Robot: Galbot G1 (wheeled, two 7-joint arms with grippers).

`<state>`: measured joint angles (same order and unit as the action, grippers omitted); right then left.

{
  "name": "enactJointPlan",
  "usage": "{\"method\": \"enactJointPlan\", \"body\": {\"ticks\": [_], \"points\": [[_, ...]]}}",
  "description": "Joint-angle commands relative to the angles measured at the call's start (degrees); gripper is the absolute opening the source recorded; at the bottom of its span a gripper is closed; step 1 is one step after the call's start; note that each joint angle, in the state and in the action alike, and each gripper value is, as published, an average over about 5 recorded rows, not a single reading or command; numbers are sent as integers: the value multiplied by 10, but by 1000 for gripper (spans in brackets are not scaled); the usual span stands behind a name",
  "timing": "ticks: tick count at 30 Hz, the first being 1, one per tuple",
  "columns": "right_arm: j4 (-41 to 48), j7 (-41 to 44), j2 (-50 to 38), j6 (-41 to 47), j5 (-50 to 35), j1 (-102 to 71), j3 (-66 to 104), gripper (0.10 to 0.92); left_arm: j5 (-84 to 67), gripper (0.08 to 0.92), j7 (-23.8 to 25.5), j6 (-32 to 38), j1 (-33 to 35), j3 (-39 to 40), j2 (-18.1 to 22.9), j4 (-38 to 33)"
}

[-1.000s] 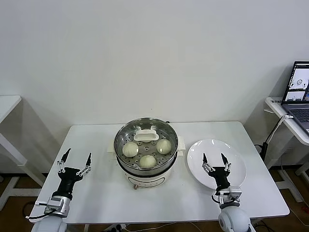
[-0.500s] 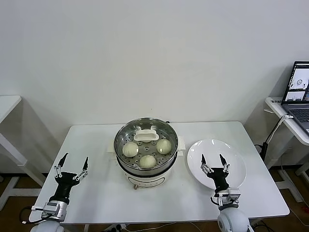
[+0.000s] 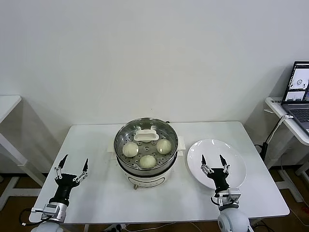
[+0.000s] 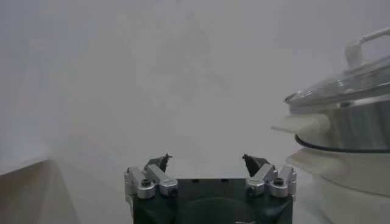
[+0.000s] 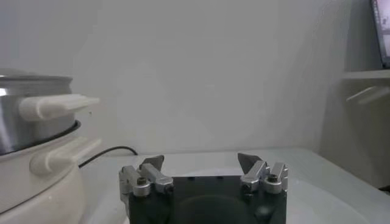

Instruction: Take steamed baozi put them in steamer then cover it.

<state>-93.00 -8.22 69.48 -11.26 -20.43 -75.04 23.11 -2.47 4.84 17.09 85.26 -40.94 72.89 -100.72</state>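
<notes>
The steamer stands mid-table on its white base, its metal pot also seen in the left wrist view and the right wrist view. The cover lies on it, a glass lid with a white handle. Three steamed baozi show through the glass. My left gripper hangs open and empty near the table's front left. My right gripper is open and empty over the white plate.
The plate holds nothing. A black cable runs along the table behind the steamer base. To the right stands a side table with a laptop; another white table's corner is at the left.
Both arms have drawn back slightly toward the table's front edge, the left one more. Both grippers stay open; the steamer and cover have not moved.
</notes>
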Motion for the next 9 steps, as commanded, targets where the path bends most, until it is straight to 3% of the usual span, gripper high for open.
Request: {"method": "enactJointPlan", "body": {"ticks": [1, 9], "points": [[1, 1, -1, -1, 1, 0, 1, 823, 0, 823, 1, 4, 1, -1, 0, 2], [2, 2, -1, -5, 1, 0, 1, 823, 3, 823, 2, 6, 3, -2, 1, 1]]}}
